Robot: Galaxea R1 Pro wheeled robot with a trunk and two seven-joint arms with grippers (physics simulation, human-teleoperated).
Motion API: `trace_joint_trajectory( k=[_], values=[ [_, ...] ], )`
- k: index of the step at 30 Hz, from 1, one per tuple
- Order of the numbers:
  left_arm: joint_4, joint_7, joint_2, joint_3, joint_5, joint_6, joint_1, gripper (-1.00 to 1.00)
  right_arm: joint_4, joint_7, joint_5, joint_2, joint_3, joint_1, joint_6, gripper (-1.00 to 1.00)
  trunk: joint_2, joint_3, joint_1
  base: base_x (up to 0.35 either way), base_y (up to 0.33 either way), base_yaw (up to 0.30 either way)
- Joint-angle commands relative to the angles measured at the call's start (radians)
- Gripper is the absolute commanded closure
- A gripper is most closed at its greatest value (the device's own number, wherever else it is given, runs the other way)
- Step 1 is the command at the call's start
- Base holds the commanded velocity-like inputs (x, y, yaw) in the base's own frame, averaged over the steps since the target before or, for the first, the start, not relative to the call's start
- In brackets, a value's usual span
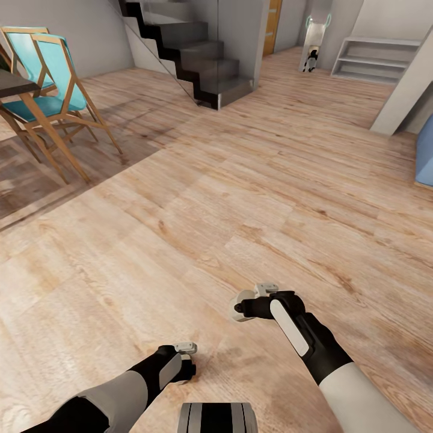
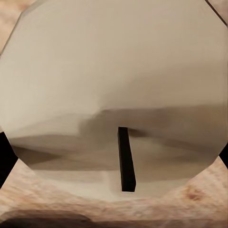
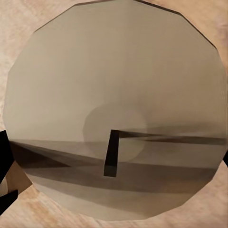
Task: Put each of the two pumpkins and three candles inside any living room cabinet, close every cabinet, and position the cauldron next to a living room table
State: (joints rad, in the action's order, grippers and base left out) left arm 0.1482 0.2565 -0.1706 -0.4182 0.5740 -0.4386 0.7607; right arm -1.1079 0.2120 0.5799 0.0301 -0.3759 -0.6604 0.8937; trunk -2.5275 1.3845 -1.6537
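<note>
A: So, where's the robot rn? Any task stuff around?

B: Out on open wood floor (image 1: 240, 198), light planks w/ knots. Can't spot pumpkins, cauldron, cabinet or coffee table from the head cam, so can't place any of them.

A: What's around then?

B: Far left: two wooden chairs w/ teal seats (image 1: 51, 72), folding-type legs, next to the edge of a dark tabletop (image 1: 15, 81). Top middle: dark staircase (image 1: 186, 48) w/ a glass panel alongside. Behind it an orange-brown door (image 1: 273, 27). Top right: pale grey shelf unit or steps (image 1: 376, 57), can't tell which. Small white-and-black figure (image 1: 314, 39) stands far back, too small to identify. Blue thing (image 1: 426, 153) cut off at the right edge.

A: Arms?

B: Both low in the head view, forearms coming in from the bottom. Left gripper (image 1: 185, 355) sits near bottom centre, right gripper (image 1: 255, 300) a bit higher and to the right. Both point down-ish twd the floor.

A: Fingers spread or together?

B: Spread on both. Head cam shows mostly wrist housings, fingertips not clear. Wrist cams help: left wrist has a big pale faceted candle (image 2: 114, 71) w/ a thin dark wick (image 2: 126, 159) on it, wood floor at the corners. Right wrist shows a similar pale round candle (image 3: 114, 85) w/ a dark wick (image 3: 112, 154), floor around the rim.

A: Holding anything?

B: A candle in each.
</note>
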Motion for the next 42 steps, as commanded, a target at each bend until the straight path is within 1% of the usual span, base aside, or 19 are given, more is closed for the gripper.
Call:
trace_joint_trajectory(
  k=[1,36,42],
  values=[
    [0.002,0.007,0.0,-0.008,0.008,-0.005,0.0,1.0,-0.001,0.01,0.011,0.001,-0.003,-0.001,0.002,1.0,0.0,0.001,0.0,0.0,0.0,0.0],
    [0.002,0.007,0.0,-0.007,0.007,-0.005,0.0,1.0,0.0,0.01,0.011,0.002,-0.003,-0.001,0.002,1.0,0.0,0.001,0.0,0.0,0.0,0.0],
    [0.003,0.007,0.002,-0.006,0.009,-0.005,0.0,1.0,0.0,0.009,0.011,0.002,-0.003,-0.001,0.002,1.0,0.001,-0.023,0.003,0.0,0.0,0.0]
  ],
)
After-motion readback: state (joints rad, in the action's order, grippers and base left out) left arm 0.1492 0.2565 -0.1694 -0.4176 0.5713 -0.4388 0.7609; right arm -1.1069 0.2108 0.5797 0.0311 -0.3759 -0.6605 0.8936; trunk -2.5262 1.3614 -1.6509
